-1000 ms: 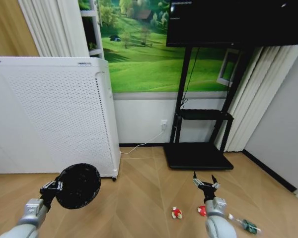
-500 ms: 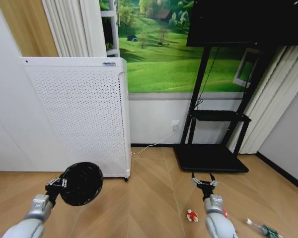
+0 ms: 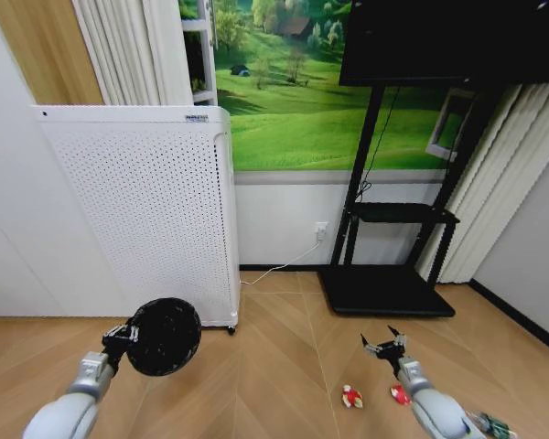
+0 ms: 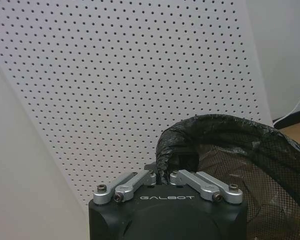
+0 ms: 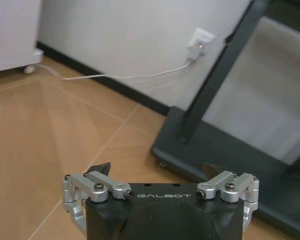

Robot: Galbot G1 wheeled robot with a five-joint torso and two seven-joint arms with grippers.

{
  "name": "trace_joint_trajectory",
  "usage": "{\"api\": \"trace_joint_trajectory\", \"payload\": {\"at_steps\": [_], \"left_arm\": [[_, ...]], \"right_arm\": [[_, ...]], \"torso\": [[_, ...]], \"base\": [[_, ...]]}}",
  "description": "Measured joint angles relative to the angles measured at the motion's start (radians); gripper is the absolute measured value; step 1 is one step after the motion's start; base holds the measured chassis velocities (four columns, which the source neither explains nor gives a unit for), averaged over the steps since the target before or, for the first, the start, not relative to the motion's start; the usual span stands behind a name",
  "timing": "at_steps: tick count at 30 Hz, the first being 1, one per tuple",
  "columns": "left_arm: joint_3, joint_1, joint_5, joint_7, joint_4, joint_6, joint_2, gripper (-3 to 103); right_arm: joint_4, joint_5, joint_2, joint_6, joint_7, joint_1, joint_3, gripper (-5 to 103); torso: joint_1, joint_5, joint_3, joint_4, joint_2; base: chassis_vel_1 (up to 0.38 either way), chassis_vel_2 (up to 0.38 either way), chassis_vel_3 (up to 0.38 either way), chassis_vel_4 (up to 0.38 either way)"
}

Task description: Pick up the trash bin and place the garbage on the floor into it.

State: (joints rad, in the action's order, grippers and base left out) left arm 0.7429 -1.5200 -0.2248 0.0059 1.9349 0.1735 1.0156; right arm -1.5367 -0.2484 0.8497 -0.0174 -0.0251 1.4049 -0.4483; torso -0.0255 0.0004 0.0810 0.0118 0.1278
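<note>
The trash bin (image 3: 163, 336), small, black and bag-lined, hangs tilted above the floor with its mouth facing me. My left gripper (image 3: 126, 336) is shut on its rim. In the left wrist view the fingers (image 4: 140, 179) pinch the bagged rim of the trash bin (image 4: 225, 145). My right gripper (image 3: 385, 345) stands open above the floor, with nothing between its fingertips (image 5: 102, 167). The garbage lies on the floor near it: a red-and-white lump (image 3: 351, 397) to its left, a second lump (image 3: 400, 394) beside the right arm, and a green-and-white piece (image 3: 494, 425) farther right.
A tall white perforated appliance (image 3: 146, 210) stands behind the bin, close in the left wrist view (image 4: 115, 75). A black TV stand (image 3: 384, 288) with a flat base (image 5: 225, 150) sits ahead on the right. A white cable (image 3: 279, 268) runs to a wall outlet.
The head view has swung, shifting the whole room. The left gripper and bin moved slightly right. The right arm swung right and lower, uncovering the second red-and-white lump.
</note>
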Motion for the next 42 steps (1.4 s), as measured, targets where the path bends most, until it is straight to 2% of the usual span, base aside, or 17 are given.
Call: {"api": "trace_joint_trajectory", "payload": {"at_steps": [7,9,14,19,22,25,42], "left_arm": [[-0.054,0.015,0.015,0.002,-0.013,-0.002,0.013,6],[-0.054,0.015,0.015,0.002,-0.013,-0.002,0.013,6],[-0.086,0.018,0.026,0.003,-0.023,-0.006,0.018,6],[-0.112,0.023,0.040,0.004,-0.034,-0.011,0.029,6],[-0.170,0.044,0.058,0.005,-0.057,-0.013,0.044,6],[-0.186,0.054,0.061,0.005,-0.059,-0.013,0.048,6],[-0.203,0.059,0.060,0.005,-0.044,-0.010,0.058,6]], "right_arm": [[0.056,0.004,-0.040,-0.078,-0.116,0.005,0.083,100],[0.056,0.004,-0.040,-0.078,-0.116,0.005,0.083,100],[0.134,0.031,-0.056,-0.132,-0.164,-0.031,0.168,100],[0.189,0.043,-0.055,-0.145,-0.165,-0.064,0.221,100],[0.296,0.079,-0.026,-0.151,-0.161,-0.118,0.289,100],[0.352,0.095,-0.011,-0.151,-0.154,-0.158,0.325,100],[0.607,0.167,0.016,-0.183,-0.158,-0.342,0.474,100]], "torso": [[0.000,-0.0001,0.000,-0.0003,0.000],[0.000,-0.0001,0.000,-0.0003,0.000],[0.000,-0.0003,0.000,-0.0003,0.000],[0.000,-0.0003,0.000,-0.0003,0.000],[0.000,-0.0005,0.000,0.0002,0.000],[0.000,-0.0002,0.000,-0.0002,0.000],[0.000,-0.0003,0.000,-0.0003,0.000]], "base": [[0.000,0.000,0.000,0.000],[0.000,0.000,0.000,0.000],[0.000,0.000,0.000,0.000],[0.000,0.000,0.000,0.000],[0.000,0.000,0.000,0.000],[0.000,0.000,0.000,0.000],[0.000,0.000,0.000,0.000]]}}
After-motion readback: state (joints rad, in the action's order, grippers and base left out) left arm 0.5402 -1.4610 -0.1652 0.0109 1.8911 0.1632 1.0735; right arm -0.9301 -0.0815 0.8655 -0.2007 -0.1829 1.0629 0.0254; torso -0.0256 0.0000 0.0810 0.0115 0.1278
